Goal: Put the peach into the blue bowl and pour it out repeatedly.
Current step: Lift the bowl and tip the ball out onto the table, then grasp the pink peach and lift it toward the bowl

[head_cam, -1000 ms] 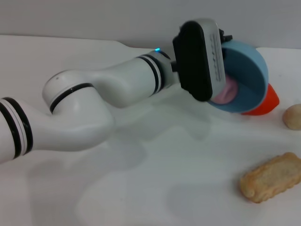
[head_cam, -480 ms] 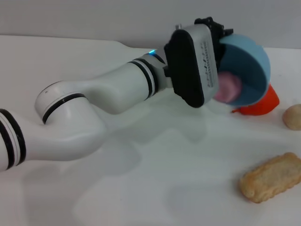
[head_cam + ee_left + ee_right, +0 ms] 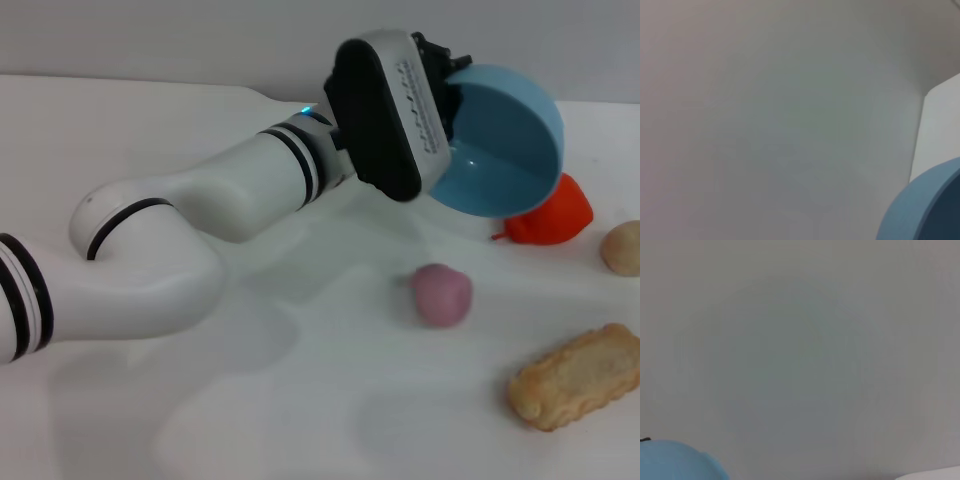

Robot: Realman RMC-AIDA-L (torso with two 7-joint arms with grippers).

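Presently the left claw (image 3: 445, 75) holds the blue bowl (image 3: 500, 140) by its rim, raised above the surface (image 3: 300, 400) and tipped on its side, mouth facing the camera. Its fingers are closed on the rim. The bowl is empty. The peach (image 3: 442, 294) lies on the surface, below the bowl and toward the robot, apart from it. In judgement, the pour is complete and the next move is retrieval of the peach: it sits outside the bowl, on the surface. A red-orange fruit (image 3: 550, 215) lies behind the bowl. The right claw is not seen
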